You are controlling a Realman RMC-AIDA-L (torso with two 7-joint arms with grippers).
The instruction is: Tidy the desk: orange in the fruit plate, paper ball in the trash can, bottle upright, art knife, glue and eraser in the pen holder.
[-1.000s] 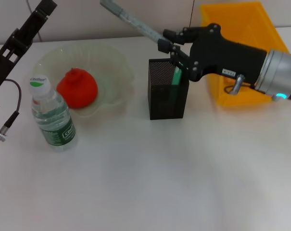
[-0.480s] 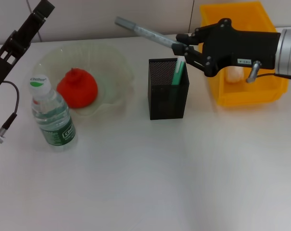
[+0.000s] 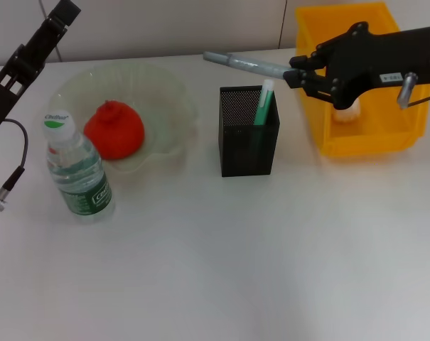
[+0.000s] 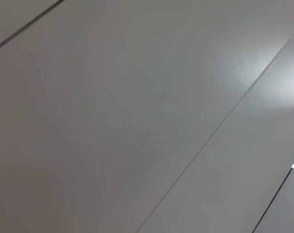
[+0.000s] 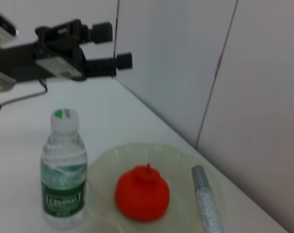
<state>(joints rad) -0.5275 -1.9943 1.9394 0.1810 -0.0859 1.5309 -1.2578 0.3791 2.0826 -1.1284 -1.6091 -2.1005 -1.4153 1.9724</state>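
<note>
desk (image 3: pixel 271 270) front open; r hand (image 3: pixel 300 73) w/ grey stick (image 3: pixel 246 64) over trash can (image 3: pixel 371 145) edge

Soft, even light fills the head view, and the white surface (image 3: pixel 222 270) looks bright with no hard glare. Shadows are faint: a pale one lies just beside the pen holder (image 3: pixel 249 141) and another by the bottle (image 3: pixel 76 175). The left wrist view shows only a grey wall (image 4: pixel 112 121) with a bright, fuzzy glow near one edge. The right wrist view is blurry all over; the orange (image 5: pixel 142 192) and the grey stick (image 5: pixel 206 206) look soft and smeared.
</note>
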